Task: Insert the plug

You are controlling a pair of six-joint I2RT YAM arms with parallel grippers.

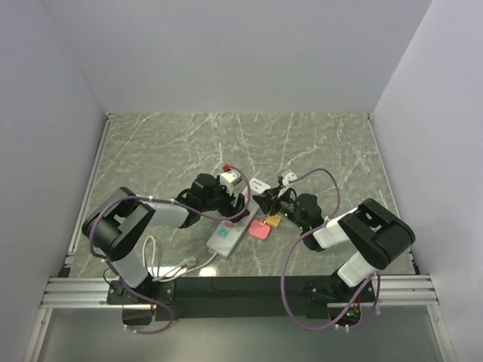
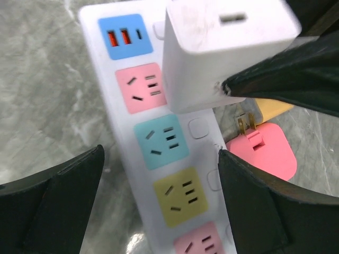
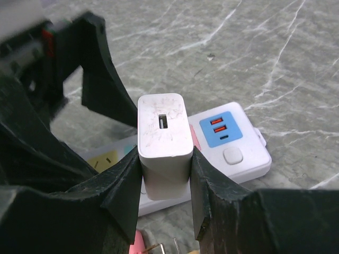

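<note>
A white power strip (image 2: 159, 132) with pink, teal and yellow sockets and a blue USB panel lies on the marble table. The plug is a white charger block (image 3: 164, 137). My right gripper (image 3: 165, 174) is shut on its sides and holds it over the strip's USB end, by the first pink socket (image 2: 143, 87). Its prongs are hidden. My left gripper (image 2: 161, 201) is open, one finger on each side of the strip around the yellow socket (image 2: 180, 196). In the top view the charger (image 1: 260, 185) sits between the two grippers above the strip (image 1: 225, 237).
A pink plug (image 2: 267, 151) with bare prongs and an orange one (image 2: 273, 108) lie on the table right beside the strip. The strip's white cable (image 1: 173, 268) trails toward the left arm's base. Grey walls enclose the table on three sides.
</note>
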